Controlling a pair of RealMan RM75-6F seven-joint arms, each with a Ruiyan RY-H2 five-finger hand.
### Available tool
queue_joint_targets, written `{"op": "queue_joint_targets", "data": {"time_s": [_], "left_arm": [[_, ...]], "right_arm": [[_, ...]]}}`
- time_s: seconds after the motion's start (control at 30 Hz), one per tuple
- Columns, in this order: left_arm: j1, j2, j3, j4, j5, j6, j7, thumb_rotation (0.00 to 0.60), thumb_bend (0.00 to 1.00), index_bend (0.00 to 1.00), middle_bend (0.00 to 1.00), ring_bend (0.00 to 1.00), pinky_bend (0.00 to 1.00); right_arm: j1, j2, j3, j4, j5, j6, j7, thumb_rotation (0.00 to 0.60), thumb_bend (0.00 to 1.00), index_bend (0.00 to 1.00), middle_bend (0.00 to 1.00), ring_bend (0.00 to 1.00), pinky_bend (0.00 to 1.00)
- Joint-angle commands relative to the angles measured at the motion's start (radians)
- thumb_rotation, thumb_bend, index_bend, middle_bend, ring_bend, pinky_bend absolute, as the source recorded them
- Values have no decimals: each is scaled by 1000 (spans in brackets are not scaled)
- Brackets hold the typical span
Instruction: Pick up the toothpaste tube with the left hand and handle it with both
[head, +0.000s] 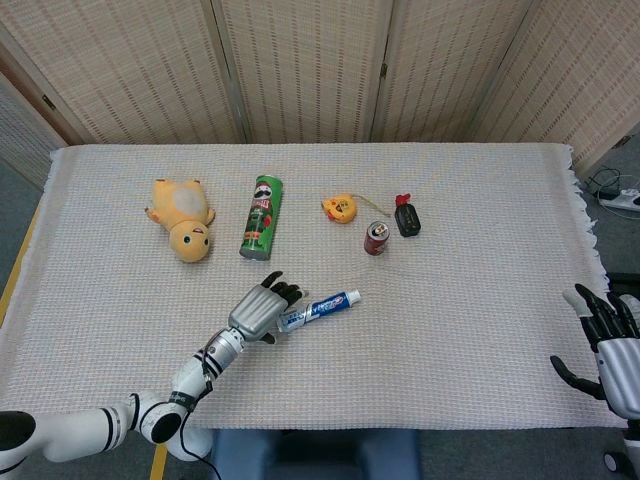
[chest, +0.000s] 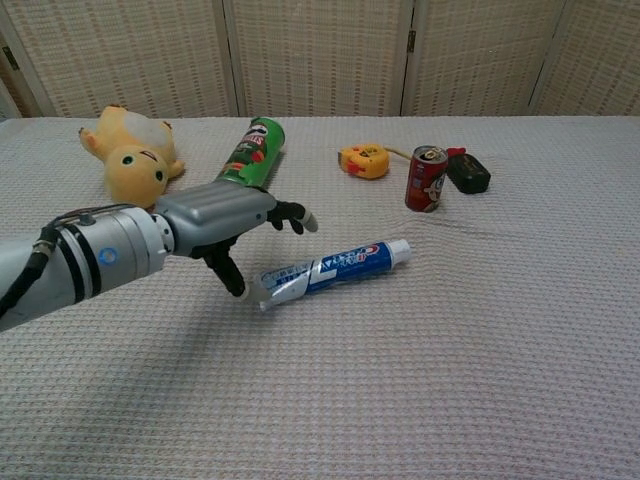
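Observation:
A blue and white toothpaste tube (head: 320, 309) (chest: 333, 268) lies flat near the middle front of the table, its cap pointing right. My left hand (head: 262, 309) (chest: 225, 220) hovers with spread fingers just above the tube's crimped left end; its thumb (chest: 229, 275) reaches down beside that end, holding nothing. My right hand (head: 606, 345) stays open with fingers apart at the table's front right edge, seen only in the head view and far from the tube.
Behind the tube lie a green chips can (head: 261, 217), a yellow plush toy (head: 182, 219), a yellow tape measure (head: 340, 208), a small red can (head: 376, 238) standing upright and a black object (head: 406, 217). A woven cloth (head: 480, 290) covers the table.

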Motion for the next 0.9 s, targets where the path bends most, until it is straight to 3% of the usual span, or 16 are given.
{"op": "queue_joint_targets", "data": {"time_s": [0.03, 0.5, 0.9], "left_arm": [[-27, -43, -14, 47, -33, -12, -2, 600, 282, 202, 228, 251, 105], [-74, -143, -21, 172, -86, -7, -3, 600, 294, 245, 238, 293, 124], [-71, -155, 10, 244, -47, 15, -82, 600, 548, 485, 465, 462, 200]], "right_arm": [[-1, 3, 1, -4, -1, 4, 0, 593, 331, 0, 78, 111, 0], [-6, 9, 2, -7, 4, 4, 2, 595, 331, 0, 78, 113, 0], [-4, 8, 4, -5, 5, -1, 3, 599, 330, 0, 79, 113, 0]]}}
